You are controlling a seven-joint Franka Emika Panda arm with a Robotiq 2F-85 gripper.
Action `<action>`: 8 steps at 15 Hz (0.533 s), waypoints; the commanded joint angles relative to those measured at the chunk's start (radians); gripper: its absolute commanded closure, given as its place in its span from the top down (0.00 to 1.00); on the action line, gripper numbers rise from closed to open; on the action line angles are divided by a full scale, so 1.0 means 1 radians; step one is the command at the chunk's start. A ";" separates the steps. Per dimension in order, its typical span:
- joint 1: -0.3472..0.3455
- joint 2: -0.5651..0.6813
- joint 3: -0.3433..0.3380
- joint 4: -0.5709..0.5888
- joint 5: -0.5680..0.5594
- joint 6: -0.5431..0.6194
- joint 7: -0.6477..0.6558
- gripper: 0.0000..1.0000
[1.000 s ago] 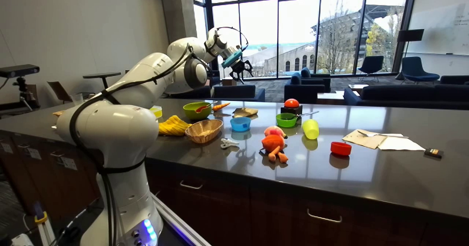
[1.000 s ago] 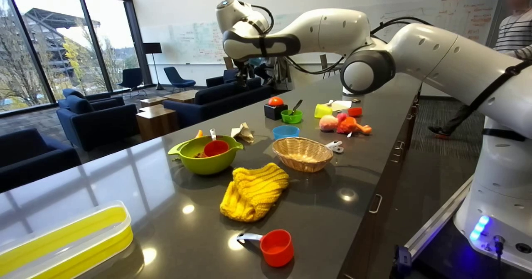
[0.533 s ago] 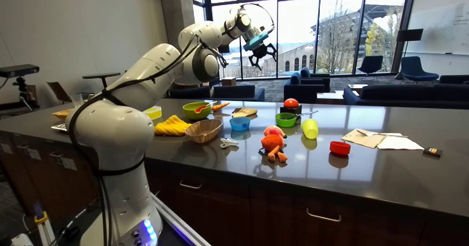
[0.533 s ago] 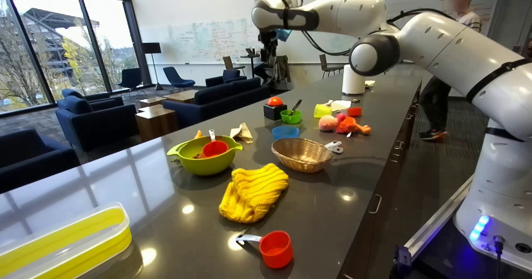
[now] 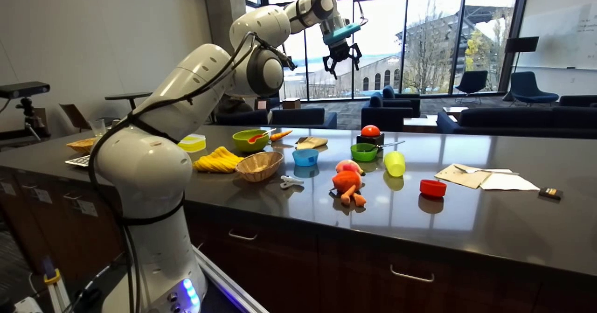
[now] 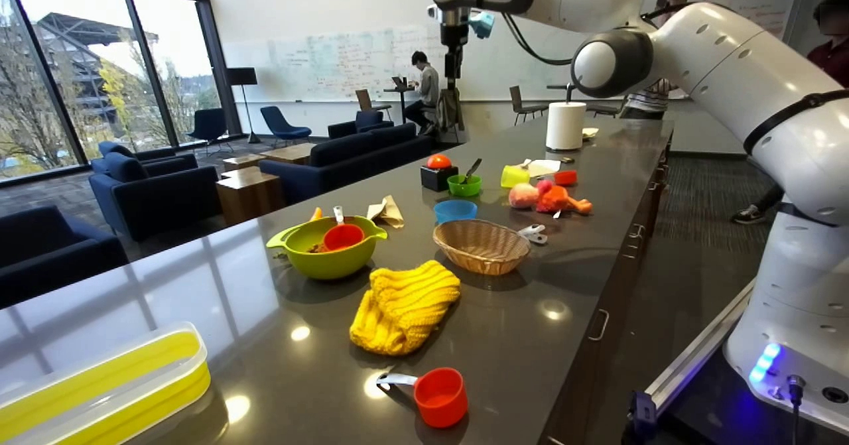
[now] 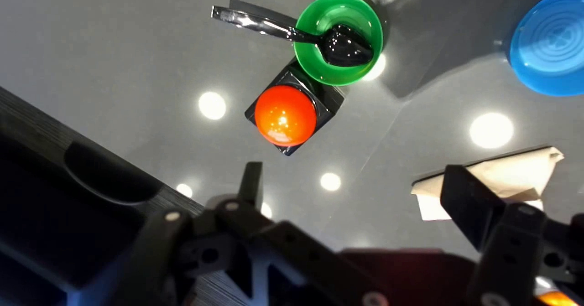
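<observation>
We see nothing gripped yet: in the upper centre, the black two-fingered claw gapes empty, well apart from the glossy orange dome.

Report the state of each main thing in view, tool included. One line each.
Tool: open, holding nothing.
Green bowl: upright, black spoon resting inside.
Orange button: cannot tell whether pressed.
Lime bowl: upright, red measuring cup inside.
Yellow-green cup: apparently on its side.
Orange plush toy: lying down.
Yellow knit: loosely bunched.
Yellow container: lidless, partly out of frame.
Drawers: shut.
Base lights: lit blue.
</observation>
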 commanded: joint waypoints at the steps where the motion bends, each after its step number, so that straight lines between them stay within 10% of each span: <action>1: -0.033 -0.092 0.035 -0.009 0.034 0.003 -0.185 1.00; 8: -0.131 -0.231 0.040 0.018 0.090 0.122 -0.291 1.00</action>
